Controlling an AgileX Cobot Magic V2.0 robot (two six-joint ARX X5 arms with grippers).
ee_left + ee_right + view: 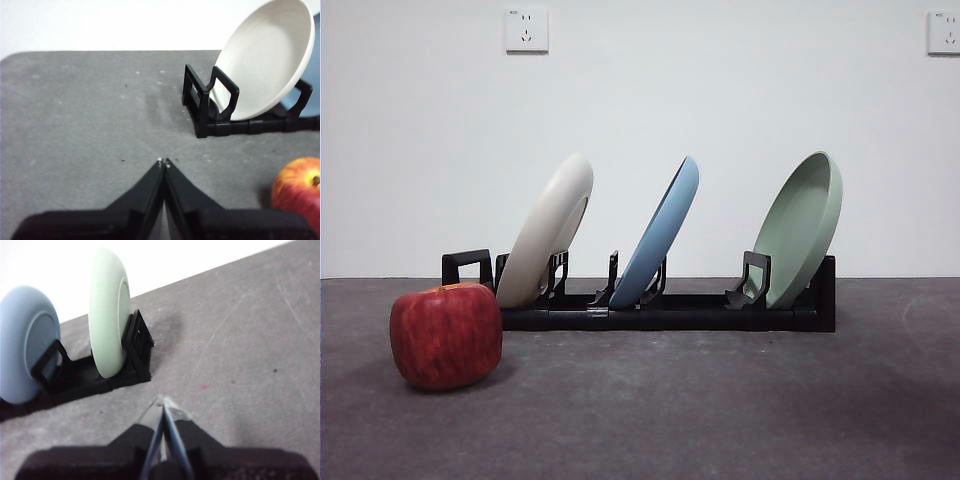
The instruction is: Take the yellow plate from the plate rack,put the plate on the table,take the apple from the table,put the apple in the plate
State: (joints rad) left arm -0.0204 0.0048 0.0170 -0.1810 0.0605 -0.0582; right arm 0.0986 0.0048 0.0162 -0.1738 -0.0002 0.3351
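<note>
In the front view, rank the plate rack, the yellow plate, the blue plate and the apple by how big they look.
1. Plate rack, widest.
2. Yellow plate and blue plate: alike, no ranking.
3. Apple, smallest, though nearest the camera and so enlarged.

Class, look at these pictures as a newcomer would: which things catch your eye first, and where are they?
Three plates lean in a black plate rack: the yellow plate at one end, a blue plate in the middle, a pale green plate at the other end. The apple sits on the table in front of the rack.

text: none readable | labels: none | wall sockets (526, 30): marks too small
</note>
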